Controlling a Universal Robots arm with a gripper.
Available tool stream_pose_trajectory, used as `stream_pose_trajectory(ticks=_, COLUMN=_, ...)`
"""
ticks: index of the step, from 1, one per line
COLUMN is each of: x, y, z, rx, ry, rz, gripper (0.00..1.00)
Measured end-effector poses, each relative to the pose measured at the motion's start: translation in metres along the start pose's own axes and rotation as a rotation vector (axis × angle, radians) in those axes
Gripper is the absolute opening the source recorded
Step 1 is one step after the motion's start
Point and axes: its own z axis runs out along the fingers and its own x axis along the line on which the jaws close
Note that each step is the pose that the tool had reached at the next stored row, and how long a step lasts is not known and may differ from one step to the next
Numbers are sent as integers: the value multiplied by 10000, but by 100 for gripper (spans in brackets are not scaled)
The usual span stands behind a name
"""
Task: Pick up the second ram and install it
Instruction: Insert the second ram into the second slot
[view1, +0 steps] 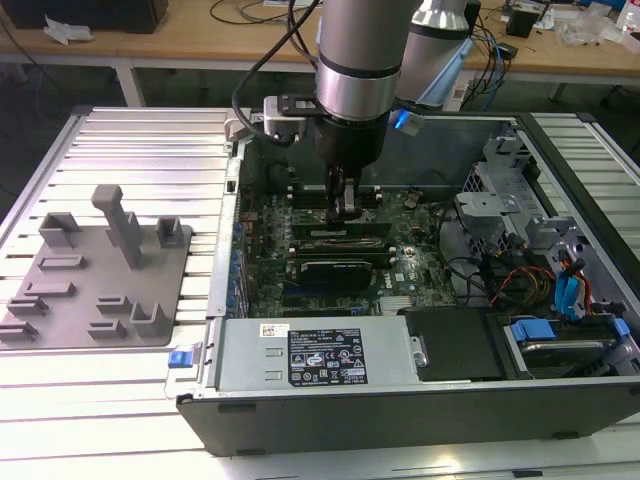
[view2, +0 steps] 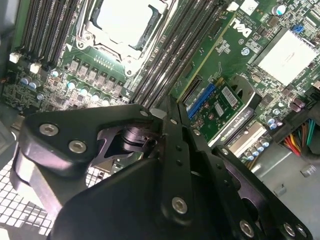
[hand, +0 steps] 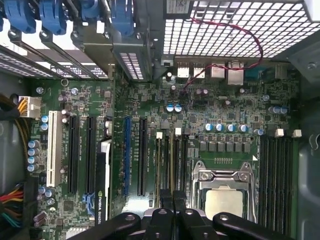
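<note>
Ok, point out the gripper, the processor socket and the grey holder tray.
gripper (view1: 345, 205): exterior view, its tip.
processor socket (hand: 225, 199): first wrist view, its centre.
grey holder tray (view1: 95, 275): exterior view, bare base.

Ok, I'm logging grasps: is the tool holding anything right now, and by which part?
Cannot tell. The tool is down at the memory slots beside the processor, and its own body hides what it may be gripping.

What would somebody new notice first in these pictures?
The big silver robot arm reaching down into an open computer case grabs attention first. Its pincer hangs low over the motherboard's memory slots, beside the processor socket. A grey holder tray sits at the exterior view's left.
</note>
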Motion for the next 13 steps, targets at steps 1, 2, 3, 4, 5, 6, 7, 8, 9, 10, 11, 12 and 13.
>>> stream_pose_trajectory(ticks=1, x=0, y=0, z=12, rx=0, ry=1, rz=0, gripper=9)
stream_pose_trajectory(ticks=2, x=0, y=0, z=19, rx=-1, ry=2, rz=0, gripper=9)
stream_pose_trajectory(ticks=3, x=0, y=-1, z=28, rx=0, ry=1, rz=0, gripper=9)
stream_pose_trajectory(ticks=4, x=0, y=-1, z=49, rx=0, ry=0, rz=1, gripper=9)
stream_pose_trajectory(ticks=5, x=0, y=-2, z=69, rx=0, ry=1, rz=2, gripper=9)
stream_pose_trajectory(ticks=6, x=0, y=-8, z=80, rx=0, ry=1, rz=1, gripper=9)
stream_pose_trajectory(ticks=7, x=0, y=-12, z=87, rx=0, ry=1, rz=1, gripper=9)
stream_pose_trajectory(ticks=8, x=-1, y=-18, z=99, rx=0, ry=1, rz=1, gripper=9)
stream_pose_trajectory(ticks=9, x=-6, y=-31, z=120, rx=-1, ry=1, rz=1, gripper=9)
stream_pose_trajectory(ticks=10, x=-24, y=-56, z=154, rx=0, ry=0, rz=1, gripper=9)
stream_pose_trajectory(ticks=11, x=-29, y=-63, z=163, rx=0, ry=-1, rz=1, gripper=9)
stream_pose_trajectory(ticks=12, x=-33, y=-69, z=173, rx=0, ry=1, rz=1, gripper=9)
stream_pose_trajectory(ticks=13, x=-37, y=-71, z=199, rx=0, ry=0, rz=5, gripper=9)
